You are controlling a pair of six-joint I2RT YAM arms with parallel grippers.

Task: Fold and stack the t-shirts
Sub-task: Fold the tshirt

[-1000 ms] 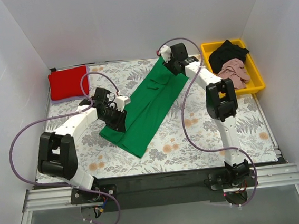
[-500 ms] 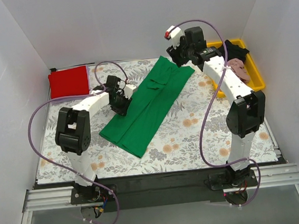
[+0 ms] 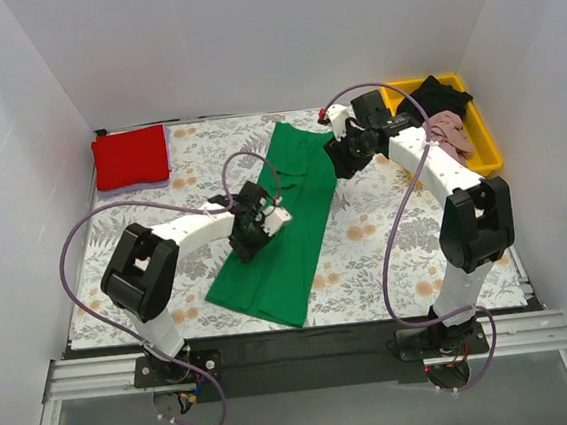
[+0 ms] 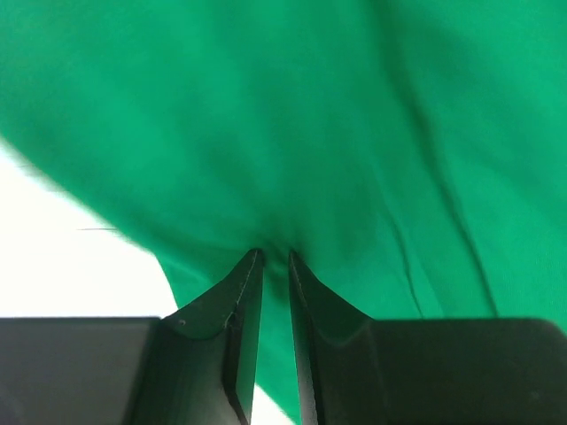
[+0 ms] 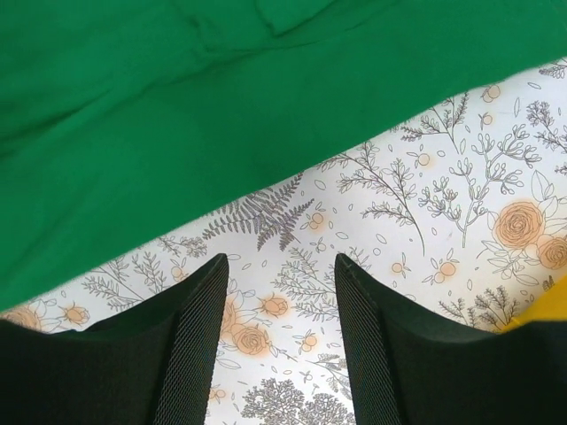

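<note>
I have the green t-shirt [image 3: 301,241] laid out as a long, folded strip on the floral cloth [image 3: 396,232], running at a slant from the far end down toward the arm bases. My left end effector [image 3: 251,238] sits on the shirt's left edge, about halfway along the strip. In the left wrist view its fingers are drawn almost together, and green fabric puckers into a small fold right at their tips, so I read it as pinching the cloth there. Pale background shows past the shirt's edge on the left of that view. My right end effector [image 3: 338,157] is at the shirt's right edge near its far end. Its fingers stand well apart with nothing between them. The right wrist view shows only the printed cloth in the gap, with the shirt's hem just beyond the fingertips and not touching them. The green fabric there carries a few soft creases and a small raised flap near its top edge. A red t-shirt [image 3: 131,157] lies folded into a neat square well to the left of the green one, at the far corner. Off to the right of the green shirt, past my right arm, a yellow tray [image 3: 491,157] holds a black t-shirt [image 3: 431,98] and a pink t-shirt [image 3: 447,134], both crumpled and lying against each other.
</note>
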